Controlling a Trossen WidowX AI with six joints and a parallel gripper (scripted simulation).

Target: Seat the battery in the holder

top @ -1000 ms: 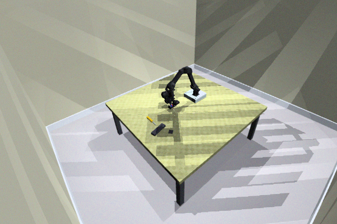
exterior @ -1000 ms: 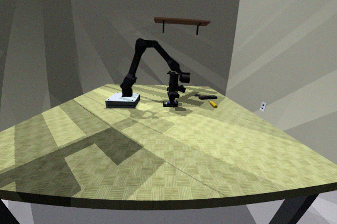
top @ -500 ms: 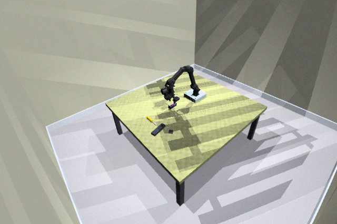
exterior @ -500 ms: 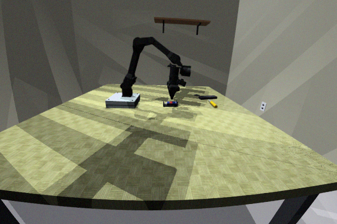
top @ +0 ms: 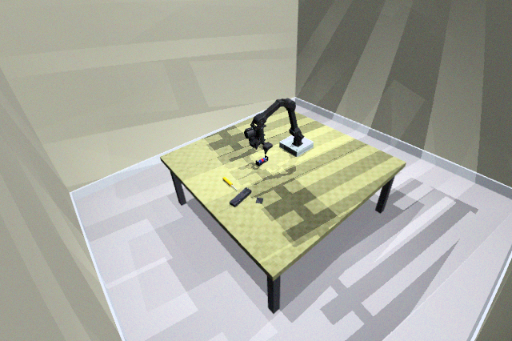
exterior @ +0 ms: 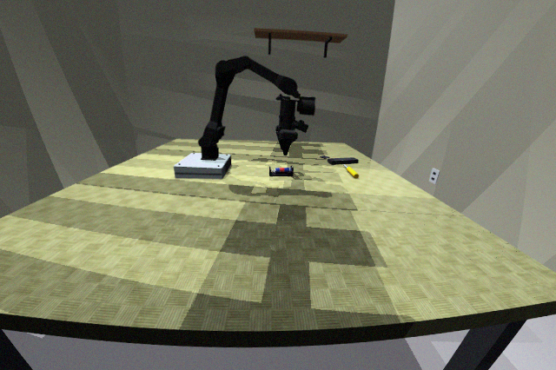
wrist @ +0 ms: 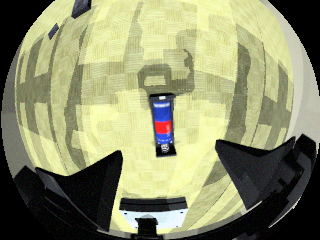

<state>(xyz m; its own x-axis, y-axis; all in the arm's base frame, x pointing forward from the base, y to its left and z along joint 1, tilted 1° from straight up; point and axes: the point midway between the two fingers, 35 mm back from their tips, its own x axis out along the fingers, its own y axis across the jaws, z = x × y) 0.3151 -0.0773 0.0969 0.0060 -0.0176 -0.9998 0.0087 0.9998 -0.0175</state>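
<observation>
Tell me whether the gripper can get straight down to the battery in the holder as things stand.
Probably yes. The gripper hangs open, holding nothing, above the battery lying in its holder, with only air between them. The screwdriver and the black bar lie well aside.

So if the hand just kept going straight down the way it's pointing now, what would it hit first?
Most likely the battery lying in its holder. The open hand points down and hangs above them, touching nothing. In the exterior view it looks slightly offset, so one finger might meet the holder or the table instead.
</observation>
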